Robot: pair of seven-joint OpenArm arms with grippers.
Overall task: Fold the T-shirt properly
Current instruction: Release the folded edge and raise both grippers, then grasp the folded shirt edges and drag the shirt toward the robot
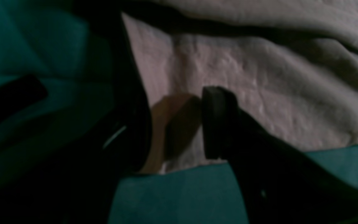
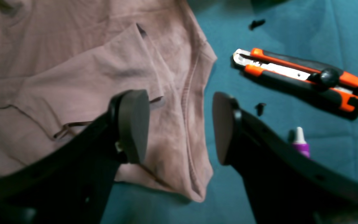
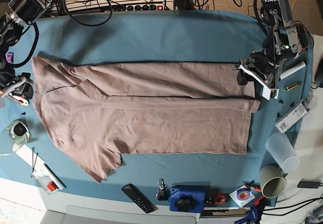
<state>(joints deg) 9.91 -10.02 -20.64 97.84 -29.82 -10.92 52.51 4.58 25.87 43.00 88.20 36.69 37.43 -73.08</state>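
T-shirt [image 2: 73,77] under open right tool [image 2: 179,124]

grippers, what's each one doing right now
left gripper: open, low over the T-shirt edge, holding nothing.
right gripper: open, empty, by the shirt's edge.

The base view looks straight down from high over the whole table cloth [image 3: 166,37] and T-shirt [image 3: 151,113]. Each wrist camera looks out past its own fingers, close over the shirt's edge; the left one is dark, seemingly almost touching cloth.
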